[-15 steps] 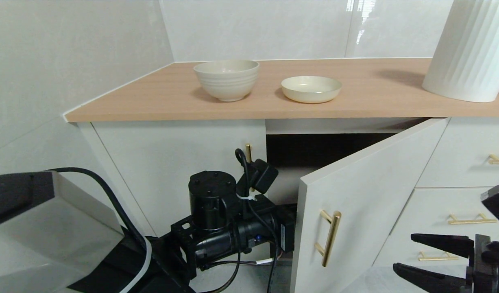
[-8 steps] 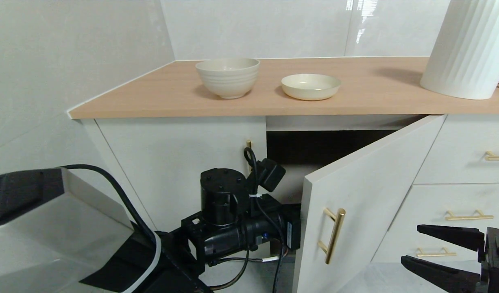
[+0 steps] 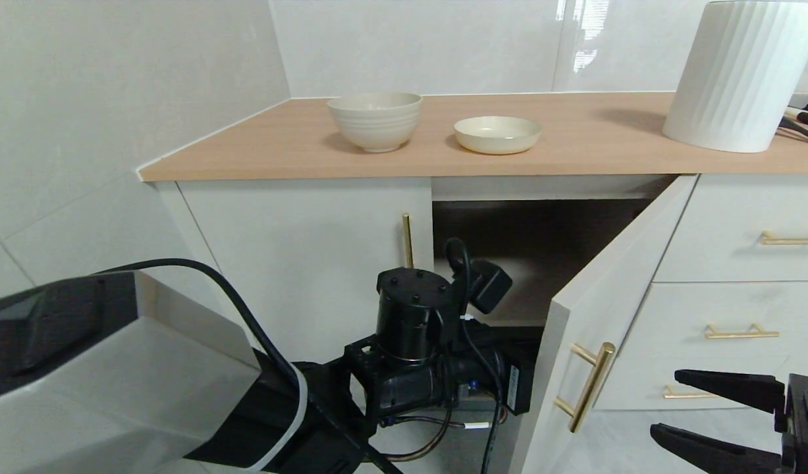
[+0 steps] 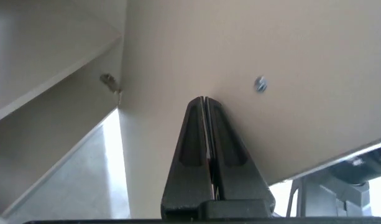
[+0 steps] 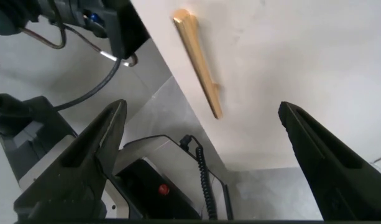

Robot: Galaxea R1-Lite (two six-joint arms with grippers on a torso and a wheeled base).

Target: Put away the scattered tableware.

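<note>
The left claw point(image 4: 204, 99) is squeezed shut on nothing, its tip against the inside of the cupboard door point(image 3: 618, 276), likely to push it wide. The right claw point(image 3: 667, 403) hangs spread apart in front of the door. The bowl point(image 3: 375, 120) and small dish point(image 3: 497, 133) sit on the bench point(image 3: 278, 155) above the door, not yet put away.

The cabinet door point(image 3: 608, 283) stands open beneath the table point(image 3: 278, 155). On the table, above the door and to its left, sits the bowl point(image 3: 375, 120). The dish point(image 3: 497, 133) sits nearer, above the door's free edge. Above and to the right of the door stands the ribbed container point(image 3: 739, 72). The drawers point(image 3: 759, 299) lie to the door's right. The left claw point(image 4: 204, 102) is behind the door, at its inner face. The right claw point(image 3: 665, 403) is before its outer face, just right of the door handle point(image 3: 585, 385).
</note>
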